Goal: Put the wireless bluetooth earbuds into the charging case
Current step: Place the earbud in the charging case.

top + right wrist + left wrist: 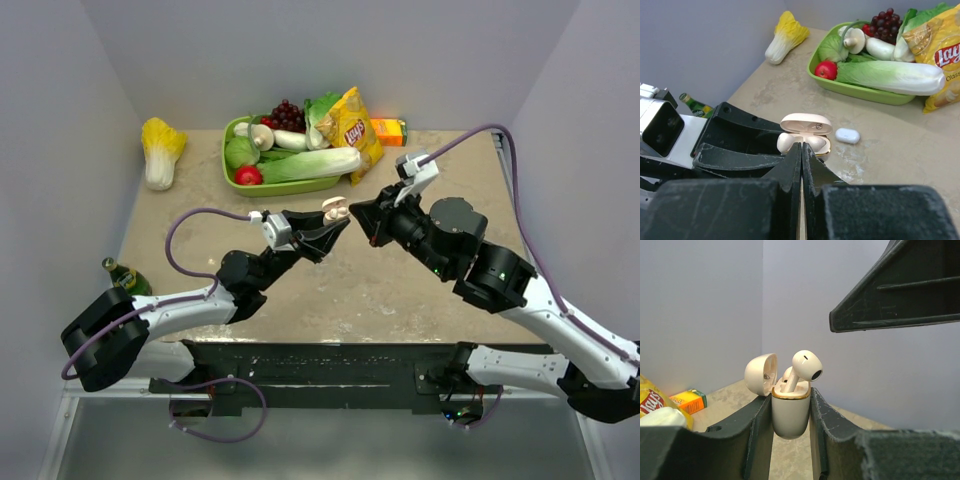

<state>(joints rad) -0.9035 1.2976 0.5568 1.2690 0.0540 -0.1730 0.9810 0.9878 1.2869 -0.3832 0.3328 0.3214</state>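
The charging case (790, 415) is white with a gold rim, and its lid (760, 374) is open. My left gripper (790, 396) is shut on its body and holds it up above the table. One earbud (806, 365) sticks up tilted out of its slot; a second sits lower behind it. From above, the case (335, 210) is between both grippers. My right gripper (801, 148) is shut with nothing between its fingers, its tip right at the case (805, 131), just to the right of the two earbuds (816, 142). The right gripper's fingers (900, 290) loom above the case in the left wrist view.
A small white capsule-shaped object (847, 135) lies on the table below the case. A green tray (290, 188) of vegetables, a chips bag (352, 130) and an orange box (388, 130) stand at the back. A cabbage (160, 150) lies back left, a green bottle (125, 275) at the left.
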